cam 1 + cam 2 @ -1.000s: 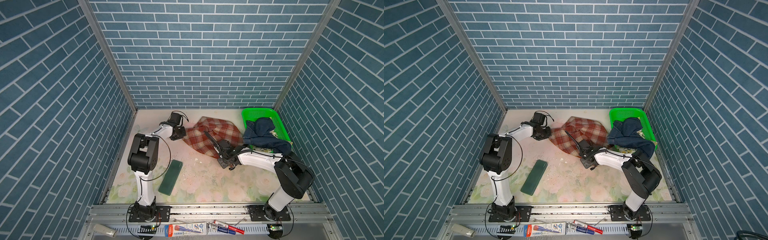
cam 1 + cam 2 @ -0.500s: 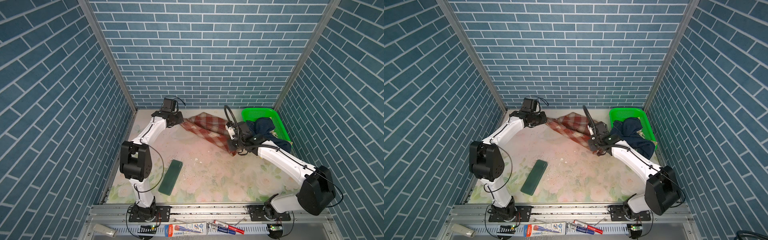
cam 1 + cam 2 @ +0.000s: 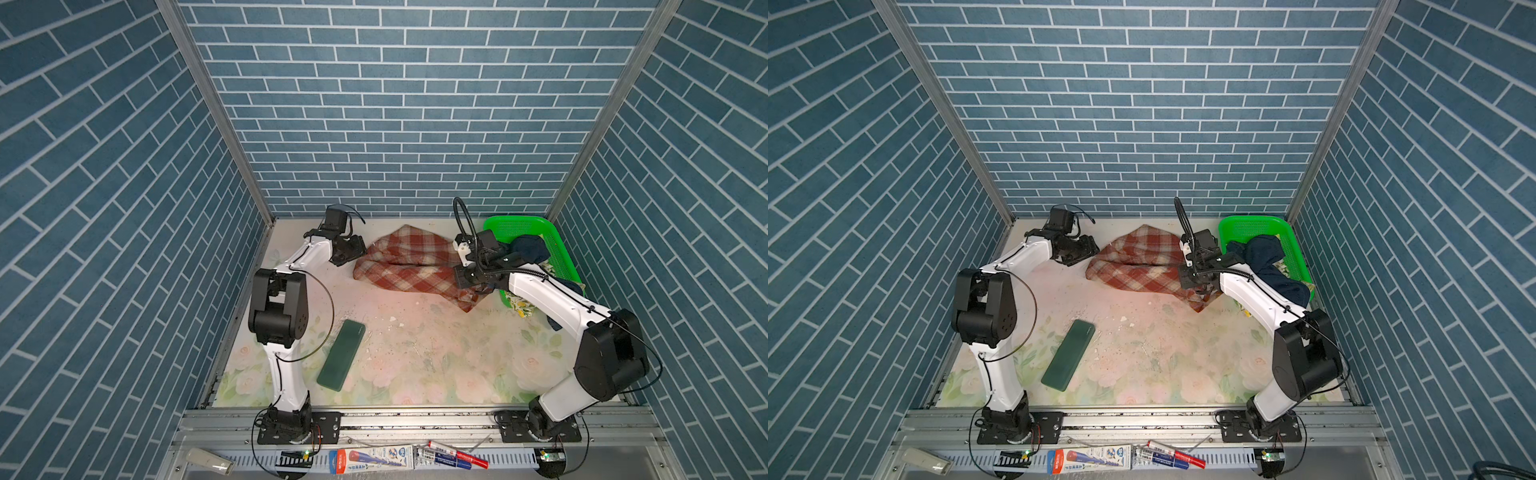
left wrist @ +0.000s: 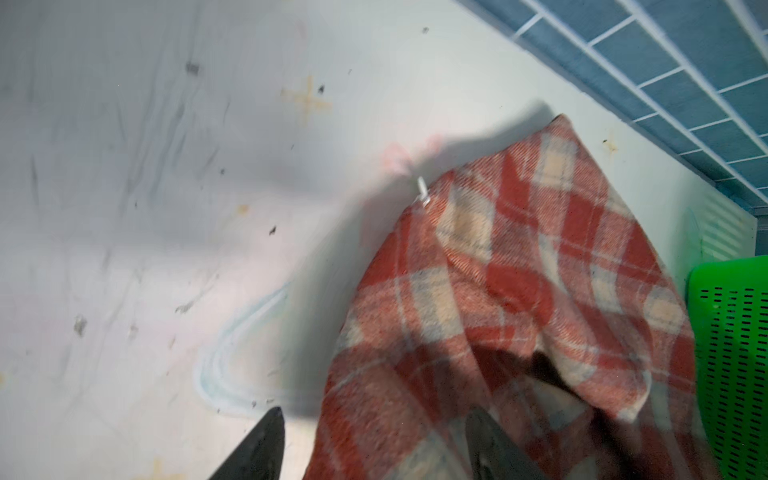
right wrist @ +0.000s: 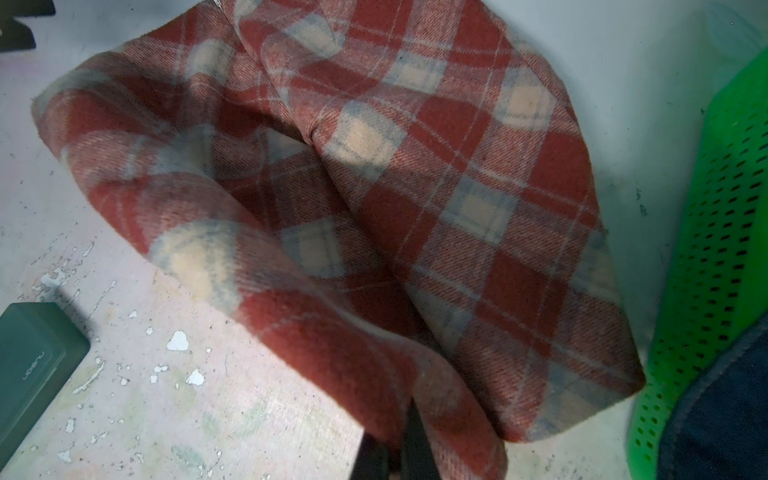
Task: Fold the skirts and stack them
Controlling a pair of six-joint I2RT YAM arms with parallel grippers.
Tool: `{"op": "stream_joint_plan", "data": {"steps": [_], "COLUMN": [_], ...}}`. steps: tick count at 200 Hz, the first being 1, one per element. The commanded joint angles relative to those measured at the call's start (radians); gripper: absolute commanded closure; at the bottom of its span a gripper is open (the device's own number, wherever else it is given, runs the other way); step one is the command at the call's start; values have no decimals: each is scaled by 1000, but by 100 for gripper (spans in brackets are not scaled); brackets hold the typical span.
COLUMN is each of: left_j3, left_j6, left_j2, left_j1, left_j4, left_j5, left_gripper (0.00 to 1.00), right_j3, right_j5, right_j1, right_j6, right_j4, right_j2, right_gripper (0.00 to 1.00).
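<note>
The rust-red and cream plaid skirt (image 3: 409, 266) (image 3: 1142, 262) lies bunched at the back of the table. My left gripper (image 3: 354, 249) (image 4: 374, 419) stands open at the skirt's left edge, and plaid cloth (image 4: 519, 270) lies loose between its fingers (image 4: 266, 449). My right gripper (image 3: 467, 282) (image 5: 399, 449) is shut on the skirt's right edge (image 5: 374, 187). The dark blue denim skirt (image 3: 528, 249) (image 3: 1266, 257) hangs over the green basket (image 3: 519, 224) (image 3: 1250, 220). Part of the lemon-print skirt (image 3: 521, 307) pokes out below the basket's front.
A flat dark green pad (image 3: 341, 359) (image 3: 1068, 359) (image 5: 33, 357) lies on the floral table at the front left. The basket wall (image 5: 715, 249) (image 4: 731, 353) stands just right of the plaid skirt. Brick walls close in the back and both sides.
Both arms carried the plaid skirt toward the back and stretched it. The left gripper then opened and let its corner go, and the cloth has slumped.
</note>
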Motion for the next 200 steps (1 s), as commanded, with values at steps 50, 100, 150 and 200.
{"op": "stream_joint_plan", "data": {"steps": [50, 100, 150, 200], "left_j3": [-348, -498, -563, -582], "left_j6": [-254, -613, -842, -862], "left_j2": [-160, -173, -139, -166], "left_j1": [77, 97, 82, 62], "left_j4": [270, 587, 787, 745], "left_j5": [177, 227, 226, 219], "left_gripper": [28, 26, 31, 39], "right_j3": [-47, -51, -54, -50], "right_j5": [15, 21, 25, 44], "right_j1": [5, 14, 25, 25], "right_j6": [20, 18, 18, 16], "right_j4": [27, 30, 38, 34], "right_j2": [-1, -1, 3, 8], "right_gripper": [100, 100, 100, 100]}}
